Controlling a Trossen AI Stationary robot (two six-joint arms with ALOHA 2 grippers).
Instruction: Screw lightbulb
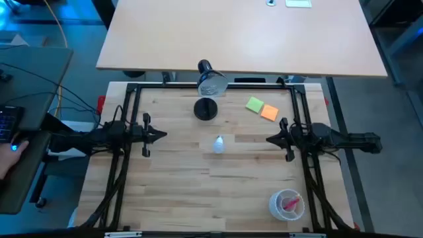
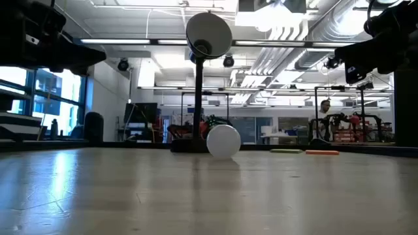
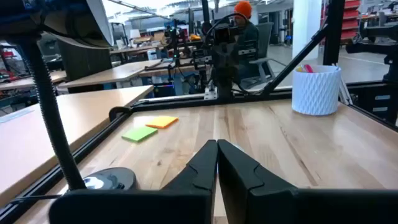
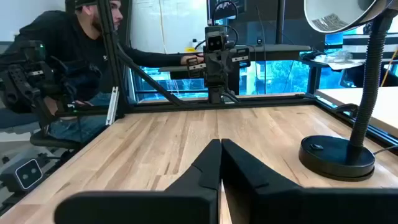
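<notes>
The lightbulb (image 1: 219, 143) lies on the wooden desk (image 1: 178, 192) near its middle, alone and untouched, just at 6 o'clock from the round black base of the desk lamp (image 1: 205, 109). In the low view the bulb (image 2: 224, 141) shows as a white globe resting in front of the lamp's upright stem; its screw base seems to point away, though that view is too flat to be sure. The left gripper (image 1: 160, 135) waits at 9 o'clock from the bulb, well apart from it, with its fingers (image 3: 200, 167) pressed together and nothing between them. The right gripper (image 1: 271, 139) waits at 3 o'clock from the bulb, also apart, its fingers (image 4: 207, 169) likewise closed on nothing. Both point inward, with the bulb between them. A green note (image 1: 254, 104) and an orange note (image 1: 269, 112) lie at about 2 o'clock from the bulb, and a white cup (image 1: 287, 203) with pink contents stands at about 4 o'clock, near the desk's front edge.
</notes>
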